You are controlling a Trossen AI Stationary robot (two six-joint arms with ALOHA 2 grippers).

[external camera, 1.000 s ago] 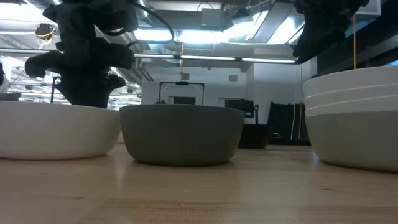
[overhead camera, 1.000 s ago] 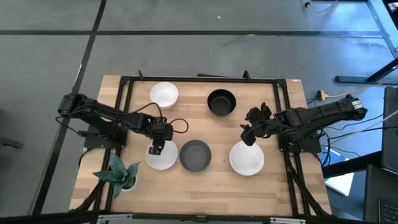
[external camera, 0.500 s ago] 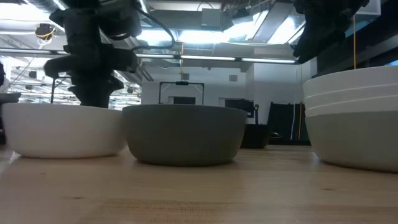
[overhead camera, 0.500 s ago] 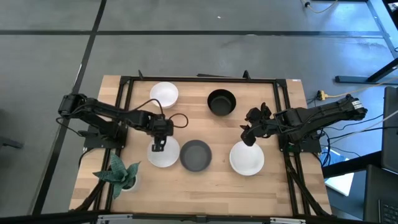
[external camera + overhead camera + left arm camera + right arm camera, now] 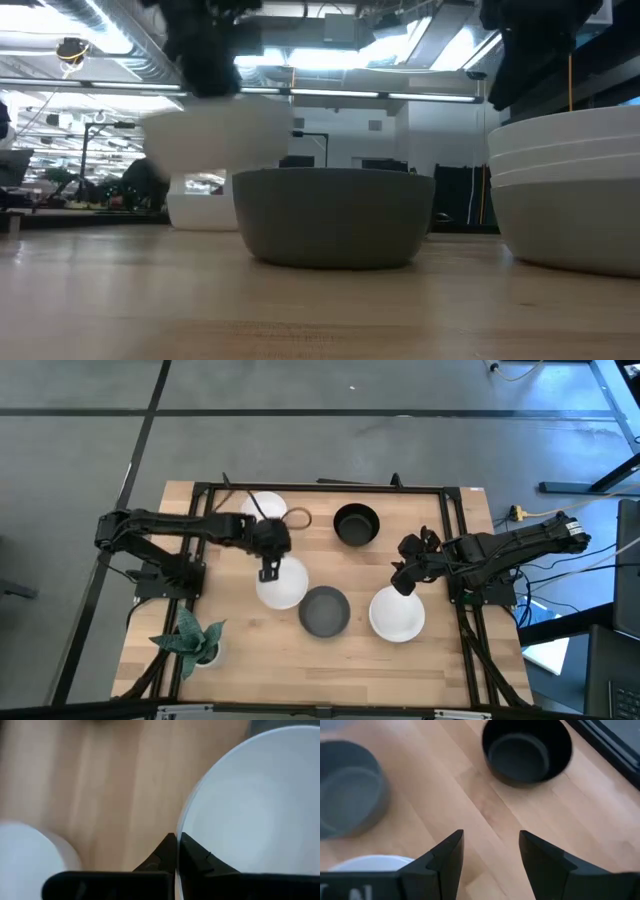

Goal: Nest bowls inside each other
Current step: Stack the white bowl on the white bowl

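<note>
Near the bench (image 5: 450, 650) middle, left of centre, we note the left pincer (image 5: 268, 572) pinching the rim of a white bowl (image 5: 282, 584); the low view shows that bowl (image 5: 215, 140) lifted clear of the wood, blurred and apparently level. In the left wrist view the fingers (image 5: 192, 852) are pressed together on the thin rim (image 5: 181, 827), one inside, one outside.

Just right of the lifted bowl sits the grey bowl (image 5: 324, 610), on the bench. Further right is the white stack (image 5: 397, 614); the low view shows at least three rims (image 5: 565, 160). A black bowl (image 5: 356, 523) stands at the far side, and a second white bowl (image 5: 262, 508) far left, partly under the left arm. A plant (image 5: 192, 637) is at the near left corner.

The right pincer (image 5: 404, 578) hangs spread and empty, just over the stack's far edge.

Risks, as we judge them:
- A one-sided rim pinch on glazed ware may let the bowl swing or slip out.
- Carried low, its base could clip the grey bowl's rim and shove it.
- If the stack is the goal, the right pincer waits in the way; the arms could meet.
- Released off-centre, the bowl would sit cocked, not nested.
</note>
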